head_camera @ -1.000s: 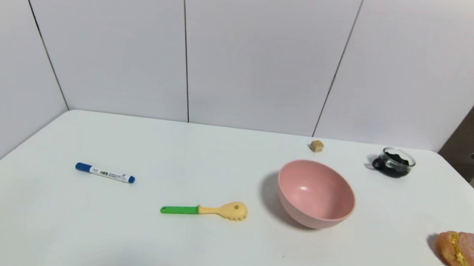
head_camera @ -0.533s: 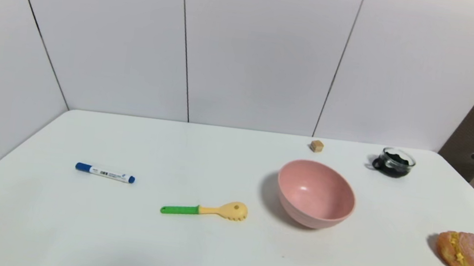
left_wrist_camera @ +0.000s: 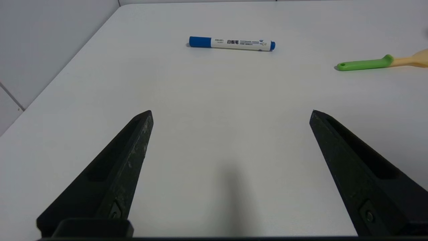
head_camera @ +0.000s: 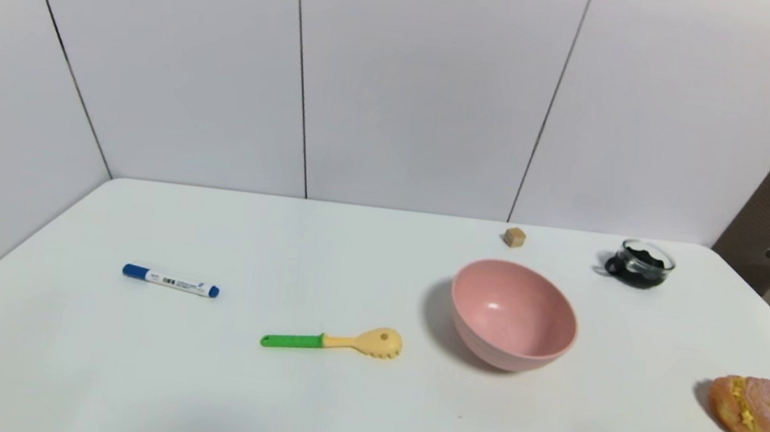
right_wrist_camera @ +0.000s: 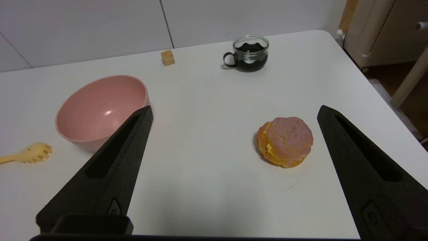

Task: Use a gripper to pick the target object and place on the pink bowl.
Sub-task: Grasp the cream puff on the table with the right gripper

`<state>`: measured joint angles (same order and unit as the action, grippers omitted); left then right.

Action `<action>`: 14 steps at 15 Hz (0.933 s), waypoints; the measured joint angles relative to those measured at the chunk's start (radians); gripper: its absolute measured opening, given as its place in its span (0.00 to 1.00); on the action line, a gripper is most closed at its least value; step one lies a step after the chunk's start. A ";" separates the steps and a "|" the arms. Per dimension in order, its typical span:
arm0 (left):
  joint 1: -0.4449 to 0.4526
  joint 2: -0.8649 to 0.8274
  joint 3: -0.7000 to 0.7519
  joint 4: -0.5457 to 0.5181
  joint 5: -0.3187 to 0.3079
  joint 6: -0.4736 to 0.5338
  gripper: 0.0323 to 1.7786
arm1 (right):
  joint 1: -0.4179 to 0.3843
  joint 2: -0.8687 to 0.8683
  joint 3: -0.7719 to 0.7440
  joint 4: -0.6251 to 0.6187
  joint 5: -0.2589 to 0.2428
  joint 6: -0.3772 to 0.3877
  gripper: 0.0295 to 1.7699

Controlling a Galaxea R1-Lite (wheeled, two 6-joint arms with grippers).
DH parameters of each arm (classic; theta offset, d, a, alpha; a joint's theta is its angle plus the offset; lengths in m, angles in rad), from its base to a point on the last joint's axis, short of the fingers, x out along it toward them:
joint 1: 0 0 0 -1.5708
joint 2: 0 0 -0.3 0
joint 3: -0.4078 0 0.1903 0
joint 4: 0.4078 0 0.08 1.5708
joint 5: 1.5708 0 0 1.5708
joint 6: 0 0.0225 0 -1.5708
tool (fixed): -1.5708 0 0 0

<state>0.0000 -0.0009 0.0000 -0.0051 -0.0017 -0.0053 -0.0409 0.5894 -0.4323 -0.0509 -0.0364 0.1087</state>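
Note:
The target object, a round orange-brown pastry [head_camera: 753, 411] [right_wrist_camera: 285, 141] with a pinkish top and yellow filling, lies on the white table near its right edge. The empty pink bowl [head_camera: 513, 315] [right_wrist_camera: 100, 108] stands to its left, near the table's middle. Neither arm shows in the head view. My right gripper [right_wrist_camera: 234, 110] hovers open above the table on the near side of the pastry, which appears beyond and between its fingers, closer to one of them. My left gripper [left_wrist_camera: 231, 112] is open over bare table at the near left, holding nothing.
A blue-capped white marker [head_camera: 170, 281] [left_wrist_camera: 231, 43] lies at the left. A yellow spoon with a green handle [head_camera: 333, 341] lies left of the bowl. A small tan cube [head_camera: 514, 236] and a glass cup with dark contents [head_camera: 642, 263] stand at the back right. The table's right edge runs close to the pastry.
A soft shadow has appeared on the table near the front right, below the pastry. The objects have not moved.

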 joint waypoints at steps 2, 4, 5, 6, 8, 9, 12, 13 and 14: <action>0.000 0.000 0.000 0.000 0.000 0.000 0.95 | -0.019 0.101 -0.109 0.095 -0.001 0.016 0.96; 0.000 0.000 0.000 0.000 0.000 0.000 0.95 | -0.034 0.207 -0.210 0.186 -0.003 0.054 0.96; 0.000 0.000 0.000 0.000 0.000 0.000 0.95 | -0.047 0.260 -0.249 0.221 -0.002 0.066 0.96; 0.000 0.000 0.000 0.001 0.000 0.000 0.95 | -0.064 0.314 -0.284 0.248 -0.002 0.073 0.96; 0.000 0.000 0.000 0.000 0.000 0.000 0.95 | -0.099 0.420 -0.341 0.270 -0.001 0.077 0.96; 0.000 0.000 0.000 0.001 0.000 0.000 0.95 | -0.117 0.474 -0.361 0.275 0.000 0.076 0.96; 0.000 0.000 0.000 0.001 0.000 0.000 0.95 | -0.170 0.604 -0.402 0.279 0.000 0.076 0.96; 0.000 0.000 0.000 0.000 0.000 0.000 0.95 | -0.187 0.642 -0.410 0.279 0.000 0.076 0.96; 0.000 0.000 0.000 0.001 0.000 0.000 0.95 | -0.203 0.676 -0.415 0.279 0.000 0.076 0.96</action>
<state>0.0000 -0.0009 0.0000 -0.0043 -0.0017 -0.0057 -0.2438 1.2655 -0.8470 0.2283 -0.0364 0.1847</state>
